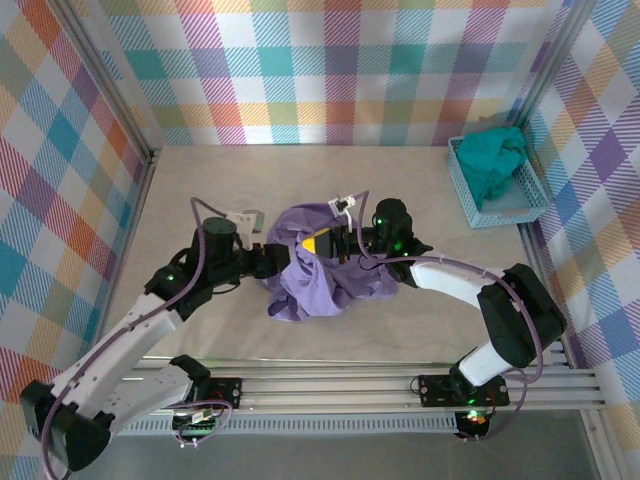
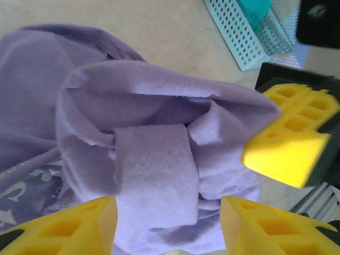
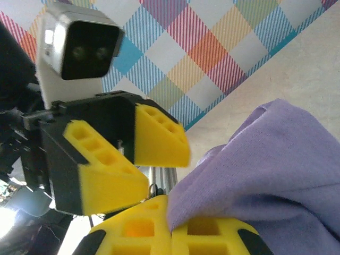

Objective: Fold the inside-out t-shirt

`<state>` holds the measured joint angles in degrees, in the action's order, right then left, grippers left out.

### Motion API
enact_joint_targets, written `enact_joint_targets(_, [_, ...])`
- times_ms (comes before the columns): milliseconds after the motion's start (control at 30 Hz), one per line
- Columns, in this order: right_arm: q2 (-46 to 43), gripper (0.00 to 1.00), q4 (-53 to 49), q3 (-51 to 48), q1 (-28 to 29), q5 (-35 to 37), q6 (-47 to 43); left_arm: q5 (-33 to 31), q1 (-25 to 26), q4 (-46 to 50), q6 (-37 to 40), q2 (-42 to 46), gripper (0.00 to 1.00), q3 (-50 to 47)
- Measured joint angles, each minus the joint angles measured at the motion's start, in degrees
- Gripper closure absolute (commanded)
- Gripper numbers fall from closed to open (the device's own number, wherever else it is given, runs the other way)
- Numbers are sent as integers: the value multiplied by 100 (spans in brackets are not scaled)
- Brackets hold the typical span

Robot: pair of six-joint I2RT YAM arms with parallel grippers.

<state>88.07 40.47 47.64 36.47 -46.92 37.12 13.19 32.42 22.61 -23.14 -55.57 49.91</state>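
Here, teal garment (image 1: pixel 495 160) in basket (image 1: pixel 512 212), t-shirt (image 1: pixel 310 285) outside

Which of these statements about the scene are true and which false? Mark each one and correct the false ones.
1. The t-shirt lies folded flat on the table. False: it is a crumpled heap.
2. The right gripper is shut on the t-shirt's fabric. True.
3. The left gripper has its jaws apart. True.
4. The teal-green garment lies on the table beside the basket. False: it sits inside the basket.
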Motion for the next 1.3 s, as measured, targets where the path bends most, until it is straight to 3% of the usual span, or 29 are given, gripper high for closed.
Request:
enact_joint_targets(100, [-15, 100, -15, -7, 0, 2, -9, 122, 13, -232, -9, -350, 58, 4])
enact_joint_targets(333, [-343, 100, -356, -83, 0, 129, -251, 39, 13, -509, 15, -656, 95, 9])
enact_joint_targets(400, [-463, 100, -507, -83, 0, 151, -376, 11, 9, -592, 35, -656, 100, 9])
enact_joint_targets(600, [-999, 100, -1257, -149, -11, 339, -973, 234, -203, -1045, 66, -409, 100, -203])
enact_joint_targets(933, [-1862, 100, -2426, -308, -195, 844, -1665, 1864, -837, -3049, -378, 935, 100, -1049])
enact_joint_targets(1067, [-1770, 89, -2643, -306, -170, 911, -1668, 2592, -855, -3971, -675, 833, 100, -1292])
enact_joint_targets(1300, [-1725, 61, -3585, -144, -81, 1484, -2229, 3029, -857, -4253, -636, 942, 100, -1316])
